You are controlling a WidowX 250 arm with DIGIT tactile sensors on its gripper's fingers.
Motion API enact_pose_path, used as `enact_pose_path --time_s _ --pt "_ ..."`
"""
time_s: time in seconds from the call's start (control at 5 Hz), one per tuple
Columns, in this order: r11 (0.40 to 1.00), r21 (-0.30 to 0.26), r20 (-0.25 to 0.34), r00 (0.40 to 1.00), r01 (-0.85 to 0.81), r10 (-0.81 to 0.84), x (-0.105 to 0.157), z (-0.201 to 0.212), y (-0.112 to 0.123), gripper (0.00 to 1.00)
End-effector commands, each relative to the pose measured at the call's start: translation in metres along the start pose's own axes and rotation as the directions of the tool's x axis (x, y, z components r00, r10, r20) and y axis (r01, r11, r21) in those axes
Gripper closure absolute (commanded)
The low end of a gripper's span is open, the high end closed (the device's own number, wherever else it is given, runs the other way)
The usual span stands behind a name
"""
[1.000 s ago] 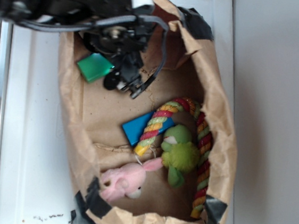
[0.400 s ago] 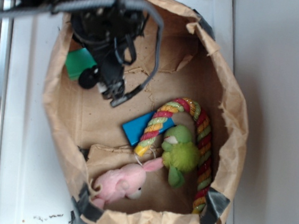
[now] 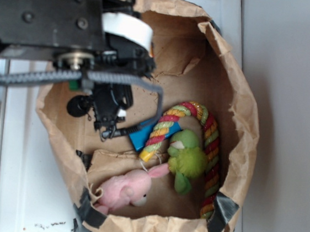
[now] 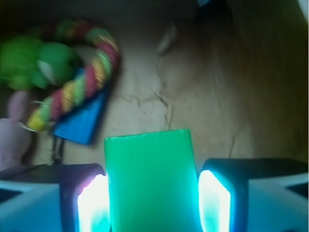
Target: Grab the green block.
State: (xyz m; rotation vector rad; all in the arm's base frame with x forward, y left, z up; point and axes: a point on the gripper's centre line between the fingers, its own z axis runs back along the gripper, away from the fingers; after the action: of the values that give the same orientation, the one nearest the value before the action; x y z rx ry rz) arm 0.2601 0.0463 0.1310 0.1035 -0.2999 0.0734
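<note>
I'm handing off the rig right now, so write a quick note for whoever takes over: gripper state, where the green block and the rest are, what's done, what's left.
Gripper: the wrist view shows the green block filling the gap between the jaws, which sit against its two sides, so it looks grasped.
Location: inside the paper bag, near its left wall; the arm hides most of the block in the exterior view.
Others: blue block under the rope toy, next to the green plush; pink plush lower down.
Done: reach and closing on the block.
Left: confirm the hold, probably by lifting it clear.

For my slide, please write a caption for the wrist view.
Gripper closed on the green block above the paper bag floor.
</note>
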Motion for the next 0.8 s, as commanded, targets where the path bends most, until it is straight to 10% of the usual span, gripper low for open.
enact_pose_path --time_s 0.0,0.6 --pt "0.991 -0.048 0.047 0.992 0.123 -0.121 0.03 0.047 -0.002 1.0" --pt "0.992 -0.06 0.085 0.991 0.109 -0.104 0.035 0.074 -0.008 1.0"
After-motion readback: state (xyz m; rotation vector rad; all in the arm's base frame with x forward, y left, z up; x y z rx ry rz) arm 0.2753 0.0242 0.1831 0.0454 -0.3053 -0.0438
